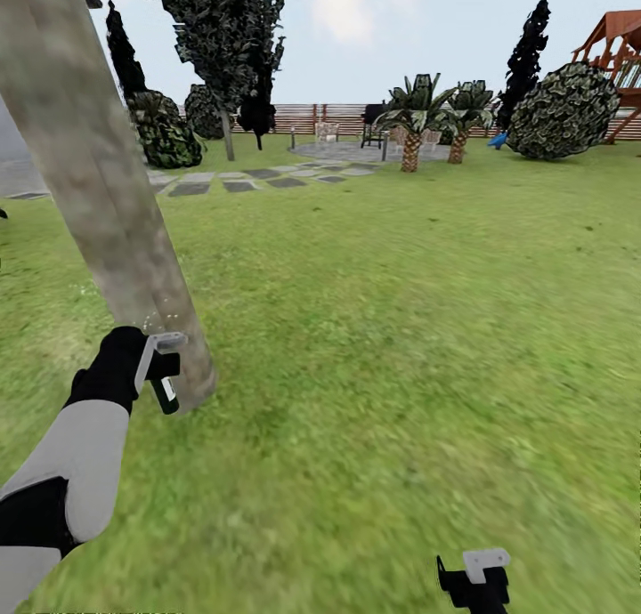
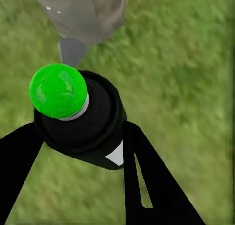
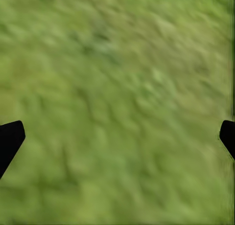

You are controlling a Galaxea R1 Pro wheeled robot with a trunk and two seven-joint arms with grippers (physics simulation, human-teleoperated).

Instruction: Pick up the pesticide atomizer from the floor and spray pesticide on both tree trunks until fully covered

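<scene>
Atomizer (image 1: 166, 391): dark green-black bottle with a white patch, held in the left end effector (image 1: 160, 365), just beside the trunk base. From the left wrist, atomizer (image 2: 83, 117) shows a round black body with a bright green knob on top, clamped between the black fingers (image 2: 147, 181).

Trunk (image 1: 98, 196): smooth grey-brown column, tilted across the head view, narrowing toward where it meets the grass (image 1: 401, 347). Fine white specks (image 1: 156, 316) sit on the bark near the base; a few also on the trunk (image 2: 83, 12) in the left wrist view.

Second tree (image 1: 223, 53): far back, dark ragged foliage, near the fence (image 1: 338, 116).
</scene>
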